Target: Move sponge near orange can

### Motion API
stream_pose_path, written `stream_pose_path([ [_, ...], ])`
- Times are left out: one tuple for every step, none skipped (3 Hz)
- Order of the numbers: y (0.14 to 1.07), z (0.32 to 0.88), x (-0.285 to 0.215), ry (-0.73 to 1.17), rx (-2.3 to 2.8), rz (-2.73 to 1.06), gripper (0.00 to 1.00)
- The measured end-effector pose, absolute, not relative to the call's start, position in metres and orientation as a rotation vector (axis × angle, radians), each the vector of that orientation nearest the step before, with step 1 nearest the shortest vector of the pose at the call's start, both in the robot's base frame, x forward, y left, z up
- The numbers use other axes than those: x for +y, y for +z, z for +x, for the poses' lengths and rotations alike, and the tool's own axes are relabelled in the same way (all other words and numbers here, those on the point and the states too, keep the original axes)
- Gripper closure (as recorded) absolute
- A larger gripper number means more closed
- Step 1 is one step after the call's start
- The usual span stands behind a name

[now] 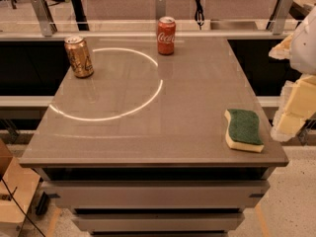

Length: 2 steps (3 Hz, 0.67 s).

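red can (166, 35): white "Coca-Cola" script | orange can (79, 57): markings unreadable | pincer (292, 110): right of sponge (243, 130)

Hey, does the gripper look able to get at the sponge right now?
Probably yes. The gripper hangs at the view's right edge, close beside the sponge, which lies flat near the right front corner of the table. Nothing sits between them; the orange can and red can stand far back.
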<state>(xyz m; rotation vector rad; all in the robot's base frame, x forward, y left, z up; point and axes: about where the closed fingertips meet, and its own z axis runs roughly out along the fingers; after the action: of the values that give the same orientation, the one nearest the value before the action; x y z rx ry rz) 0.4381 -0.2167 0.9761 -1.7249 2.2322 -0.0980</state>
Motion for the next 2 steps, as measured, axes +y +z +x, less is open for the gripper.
stream_pose_path([
  [0.976,0.438,-0.217,-0.098,2.232,-1.725,0.0],
  [0.979,0.45,-0.219,-0.068,2.163,-1.741,0.0],
])
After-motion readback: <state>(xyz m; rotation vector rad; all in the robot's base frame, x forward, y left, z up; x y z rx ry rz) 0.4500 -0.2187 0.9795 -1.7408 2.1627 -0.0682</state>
